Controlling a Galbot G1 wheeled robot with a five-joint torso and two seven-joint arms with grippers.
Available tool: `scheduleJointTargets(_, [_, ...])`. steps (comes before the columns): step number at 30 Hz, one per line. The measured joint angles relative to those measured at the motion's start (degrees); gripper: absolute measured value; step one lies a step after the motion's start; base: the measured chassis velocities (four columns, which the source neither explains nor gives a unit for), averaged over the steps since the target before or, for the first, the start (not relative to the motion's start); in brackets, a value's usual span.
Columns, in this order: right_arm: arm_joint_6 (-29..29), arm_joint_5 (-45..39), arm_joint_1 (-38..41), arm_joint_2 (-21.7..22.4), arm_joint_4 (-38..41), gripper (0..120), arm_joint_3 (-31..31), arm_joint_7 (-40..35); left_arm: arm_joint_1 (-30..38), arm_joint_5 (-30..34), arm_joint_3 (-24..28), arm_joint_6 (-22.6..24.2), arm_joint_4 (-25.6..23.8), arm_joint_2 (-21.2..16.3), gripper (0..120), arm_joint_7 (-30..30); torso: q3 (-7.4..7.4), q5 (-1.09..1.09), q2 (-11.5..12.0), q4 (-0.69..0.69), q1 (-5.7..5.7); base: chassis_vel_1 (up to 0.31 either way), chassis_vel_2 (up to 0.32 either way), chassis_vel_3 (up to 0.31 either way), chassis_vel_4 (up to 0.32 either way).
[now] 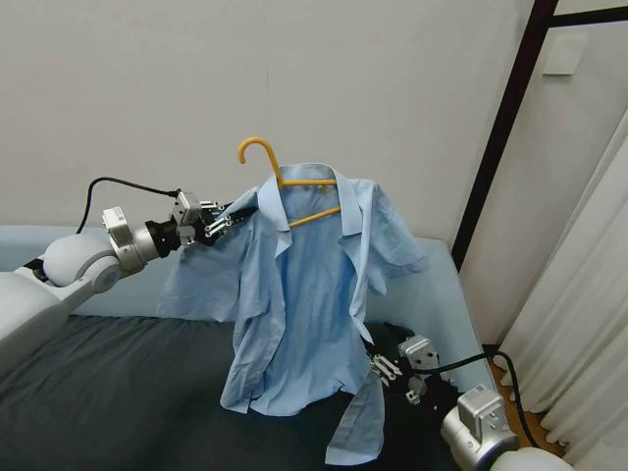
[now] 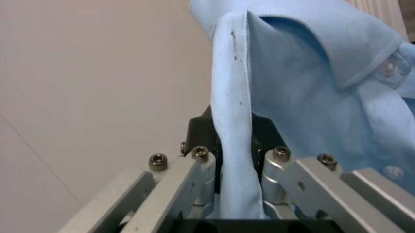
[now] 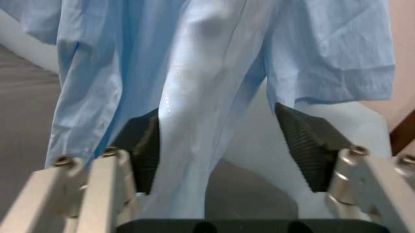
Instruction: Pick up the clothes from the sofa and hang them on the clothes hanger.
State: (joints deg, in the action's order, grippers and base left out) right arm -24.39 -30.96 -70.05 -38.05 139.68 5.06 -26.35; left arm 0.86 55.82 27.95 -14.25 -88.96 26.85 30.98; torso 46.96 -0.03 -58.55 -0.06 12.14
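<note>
Right gripper (image 1: 381, 366) low, jaws spread around hanging front edge of light blue short-sleeved shirt (image 1: 304, 324). Left gripper (image 1: 228, 224) raised, jaws pinching shirt's shoulder; shirt draped on yellow hooked hanger (image 1: 257, 149) above dark sofa (image 1: 108, 383).

Shirt (image 1: 294, 304): thin light-blue woven cloth, matt, creased; stitched collar, small glossy buttons (image 2: 389, 68). Hanger (image 1: 306, 183): smooth orange plastic w/ slight sheen. Left gripper (image 1: 218, 224): bare silver metal links, satin finish, dark screw heads. Right gripper (image 3: 224, 141) pads (image 3: 304, 145): black, ribbed, matt, rubber-like. Sofa seat (image 1: 108, 392) at 8 o'clock: dark matt cloth. Wall (image 1: 147, 88) at 11: smooth, matt. Curtain (image 1: 589, 334) at 4: white cloth.
</note>
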Motion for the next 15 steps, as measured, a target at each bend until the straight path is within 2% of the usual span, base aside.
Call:
scheduleJointTargets(3, [0.6,1.59,-2.72,-0.33,0.49,79,0.63,0.2,1.53,-0.08,1.27,-0.06,1.17,1.26,7,-0.09,0.0,0.0,0.0,-0.03,0.0,0.0,0.0,0.0,0.0])
scheduleJointTargets(4, [0.6,1.59,-2.72,-0.33,0.49,79,0.63,0.2,1.53,-0.08,1.27,-0.06,1.17,1.26,7,-0.09,0.0,0.0,0.0,-0.03,0.0,0.0,0.0,0.0,0.0])
scheduleJointTargets(6, [0.69,1.9,-3.95,-0.99,1.35,91,1.26,0.6,2.81,-0.29,2.34,-0.12,2.28,2.12,7,-0.19,0.0,0.01,0.0,-0.01,0.0,0.0,0.0,0.0,0.0])
scheduleJointTargets(8, [1.29,2.72,-5.08,-1.07,2.39,98,2.01,0.98,3.36,-0.73,2.95,-0.17,3.01,2.82,7,-0.28,0.0,-0.01,0.01,0.0,0.0,0.0,0.0,0.0,0.0])
scheduleJointTargets(12, [1.86,1.42,-3.98,-0.78,2.94,100,3.39,0.65,3.07,-1.44,3.25,-0.18,2.39,2.91,7,-0.41,-0.01,0.01,0.01,-0.03,0.0,0.0,0.0,0.0,0.0])
scheduleJointTargets(14, [2.01,-3.45,1.65,0.37,2.29,100,4.02,-0.4,1.62,-2.56,3.45,-0.04,0.74,2.82,7,-0.66,0.0,-0.02,0.0,0.0,0.0,0.0,0.0,0.0,0.0])
scheduleJointTargets(15, [2.01,-3.45,1.65,0.37,2.29,100,4.02,-0.4,1.62,-2.56,3.45,-0.04,0.74,2.82,7,-0.66,0.0,-0.02,0.0,0.0,0.0,0.0,0.0,0.0,0.0])
